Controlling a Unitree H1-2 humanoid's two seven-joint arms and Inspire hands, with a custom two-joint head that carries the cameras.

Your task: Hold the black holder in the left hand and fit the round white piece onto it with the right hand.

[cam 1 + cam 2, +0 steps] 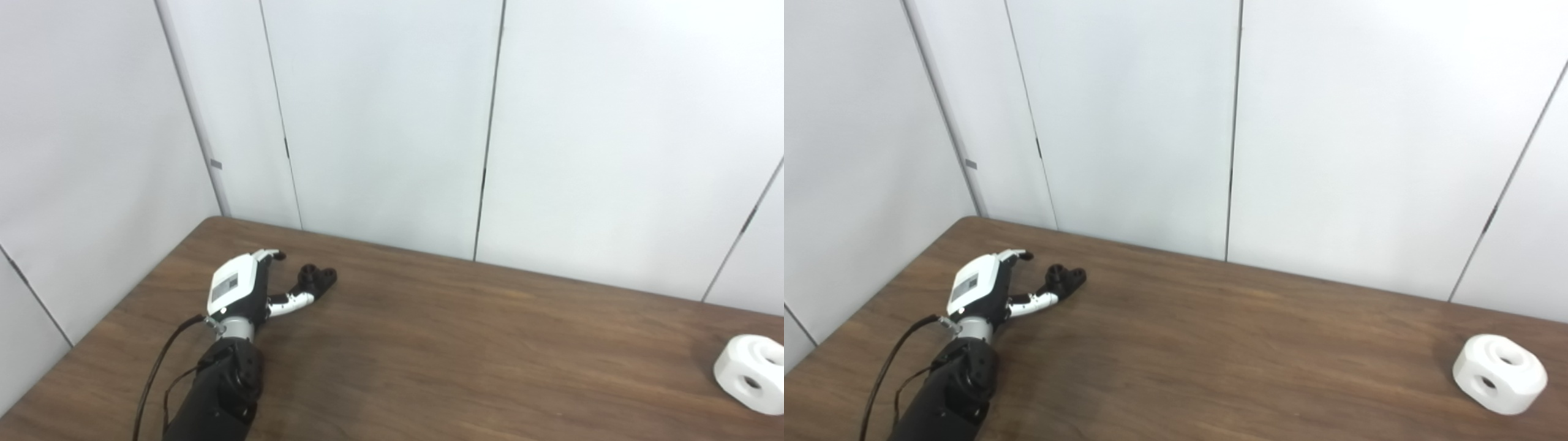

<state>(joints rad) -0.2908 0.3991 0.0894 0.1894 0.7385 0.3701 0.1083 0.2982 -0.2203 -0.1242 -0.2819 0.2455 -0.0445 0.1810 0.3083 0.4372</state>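
Wood-grain table [1213,343] w/ white panel walls [1127,122] behind, corner far left.

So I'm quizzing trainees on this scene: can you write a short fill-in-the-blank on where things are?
1. The black holder lies on the ____ side of the table.
2. The white piece sits near the table's ____ edge.
3. The only hand in view is the ____ hand.
4. That hand's fingers are spread, reaching toward the ____ holder.

Missing words: left; right; left; black
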